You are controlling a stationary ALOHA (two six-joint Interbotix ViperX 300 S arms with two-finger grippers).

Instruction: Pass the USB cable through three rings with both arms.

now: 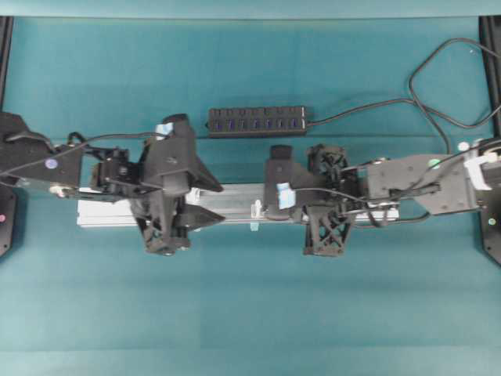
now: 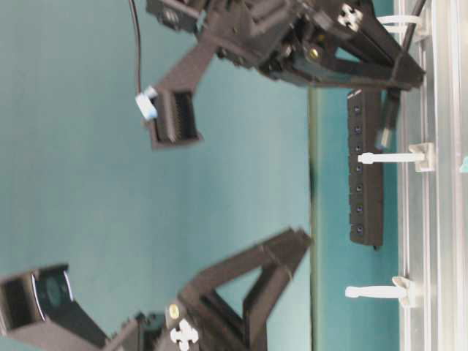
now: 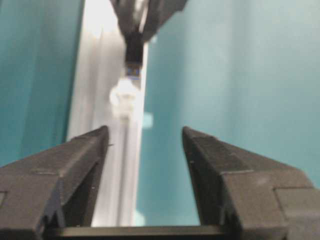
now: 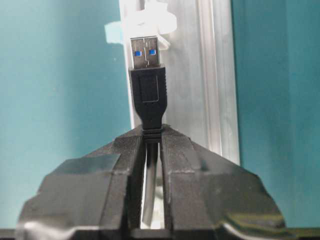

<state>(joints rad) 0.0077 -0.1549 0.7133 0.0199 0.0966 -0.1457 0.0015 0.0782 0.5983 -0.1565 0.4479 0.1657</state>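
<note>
1. the right gripper is clamped on the usb cable, its two fingers pressed against the strain relief just behind the black plug body, with the cable running back between them.
2. the plug points forward out of that grip, its metal tip with blue insert facing a translucent white ring that stands on the silver rail; the tip is just short of the ring, and i cannot tell if it touches.
3. the left gripper stands wide apart and holds nothing; its fingers frame the rail and a blurred white ring ahead, with the plug visible beyond that ring.
4. in the overhead view both arms lie over the rail from opposite ends, the left gripper at the left and the right gripper near the middle, well apart, with one ring between them.
5. the table-level view shows the rings upright along the rail, and the plug hanging near the middle one.
6. a black multi-port hub lies on the teal table behind the rail, its cord looping off to the right.
</note>
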